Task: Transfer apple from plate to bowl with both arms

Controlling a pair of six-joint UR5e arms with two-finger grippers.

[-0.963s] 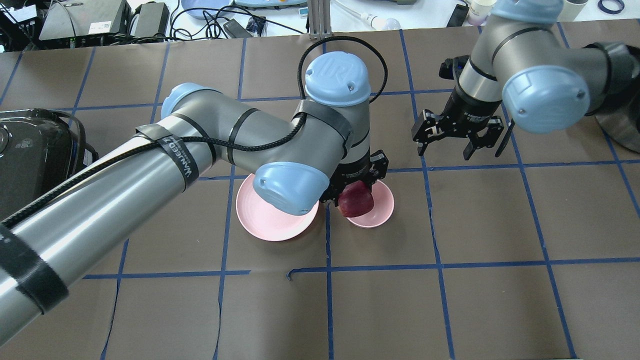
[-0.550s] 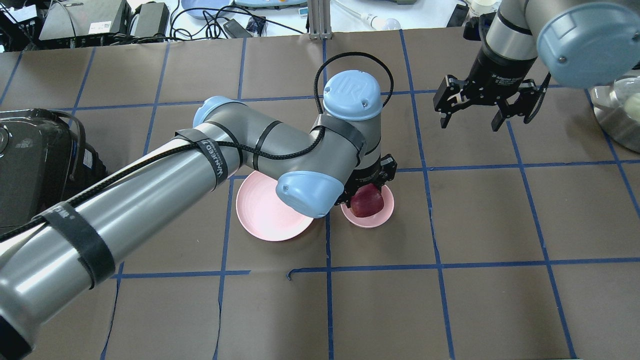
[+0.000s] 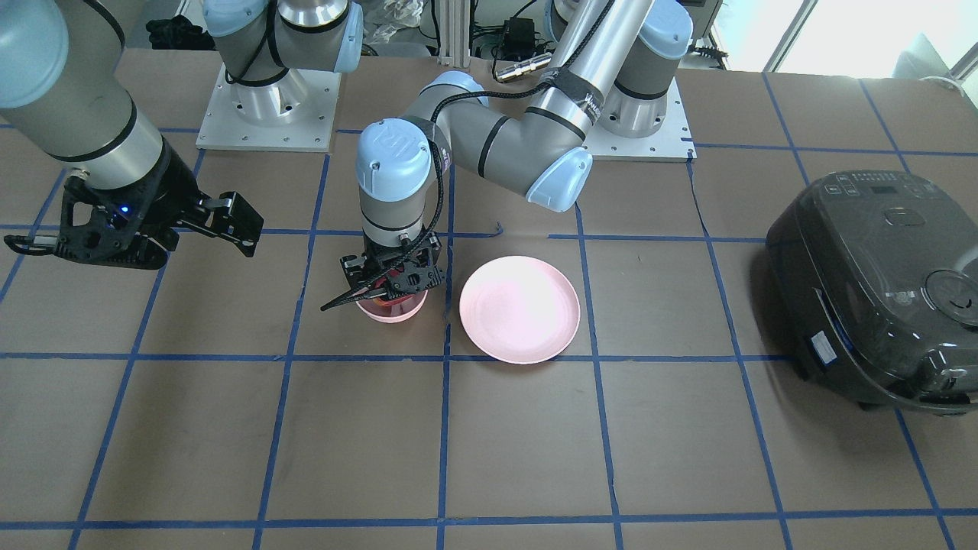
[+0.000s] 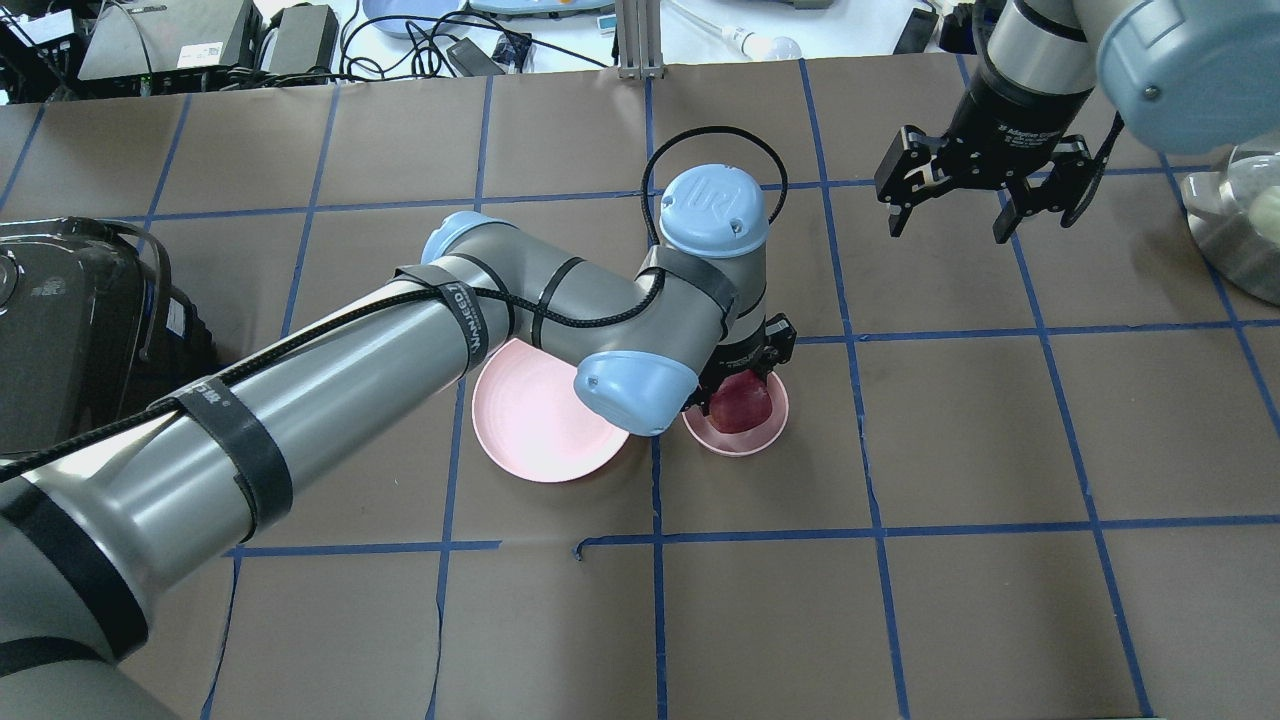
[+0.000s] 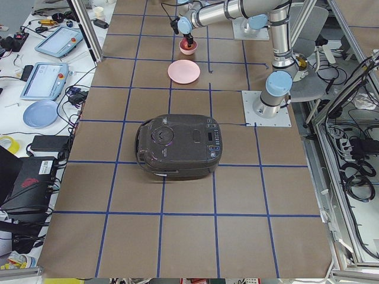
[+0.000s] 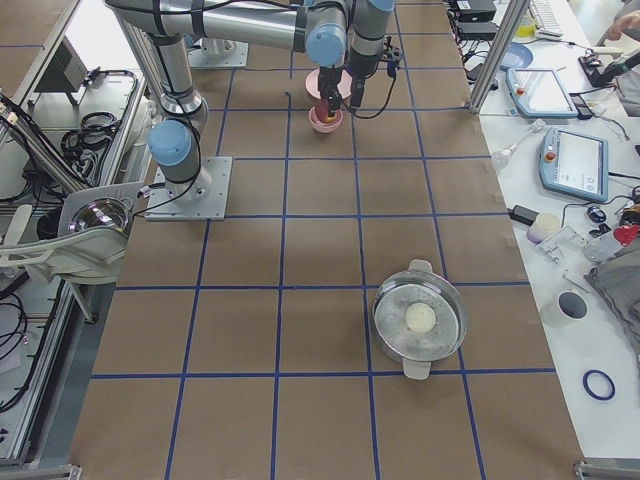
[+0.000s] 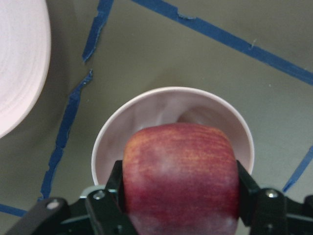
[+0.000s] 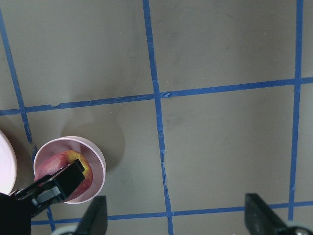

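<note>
Left gripper [image 7: 180,196] is clamping the apple [image 7: 178,161] between its two black fingers [image 7: 111,200], one on each flank of the fruit. We are seeing the apple dark red with yellowish streaking, held directly over the mouth of the bowl [image 7: 146,105]. In the overhead view the fruit is lying wholly within the bowl's rim outline. We are not able to tell whether it is touching the bowl's floor.

We are noting the bowl standing upright on the brown paper table [image 4: 980,620]. The plate [image 4: 530,420] is lying just beside it, on the robot's left of it, with a narrow strip of paper and a blue tape line between them. The plate is partly covered in the overhead view by the left arm [image 4: 330,400], which is reaching across it, wrist pointing straight down.

We are recording the right gripper [image 4: 947,232] hanging well apart from the bowl, above the table on the far right side, its jaws spread wide and carrying nothing.

Further out, we are logging a dark grey cooker [image 3: 871,290] on the robot's left end of the table. A metal pot [image 6: 420,320] with a pale round item inside is sitting toward the right end.
</note>
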